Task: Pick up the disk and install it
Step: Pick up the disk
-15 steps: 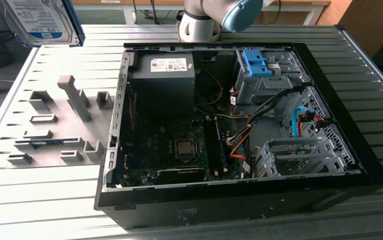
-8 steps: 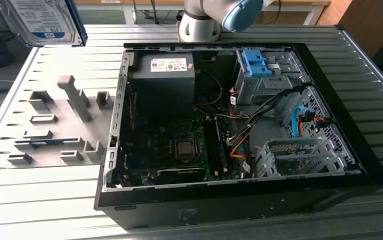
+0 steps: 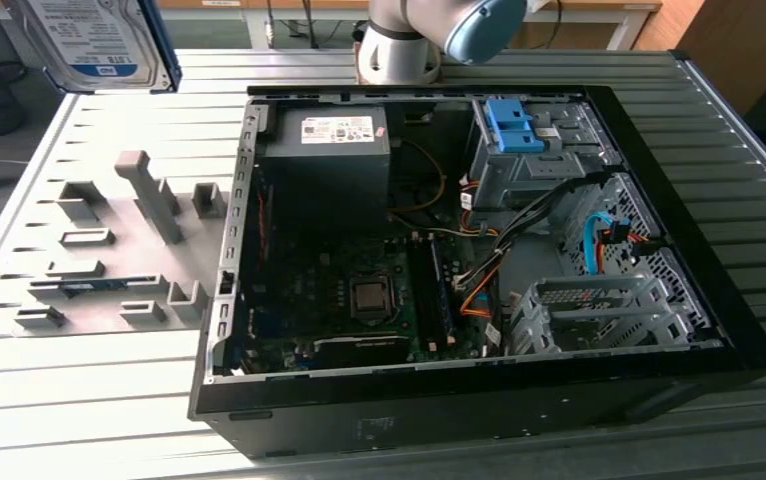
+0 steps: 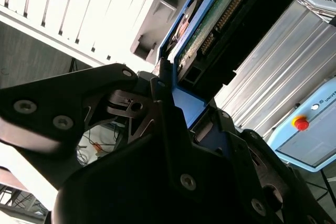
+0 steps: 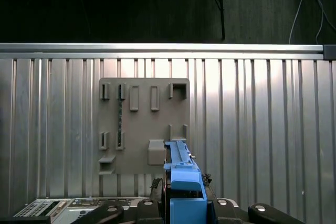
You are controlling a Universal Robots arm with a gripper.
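Observation:
The disk (image 3: 96, 45) hangs high in the air at the exterior view's upper left, label side facing the camera, well above the ribbed table and away from the open computer case (image 3: 703, 300). In the second wrist view my gripper (image 4: 176, 90) is shut on the disk (image 4: 220, 19), its black fingers (image 4: 160, 85) clamping the blue side rail, with the drive's green circuit board showing. In the first wrist view the disk (image 5: 181, 174) appears edge-on as a blue rail above the grey slotted holder plate (image 5: 142, 129).
Inside the case, a grey power supply box (image 3: 323, 160) sits at the back and a bare blue bracket (image 3: 514, 125) tops the drive cage. The holder plate (image 3: 116, 250) lies on the table beside the case. A pendant with a red button (image 4: 302, 123) stands nearby.

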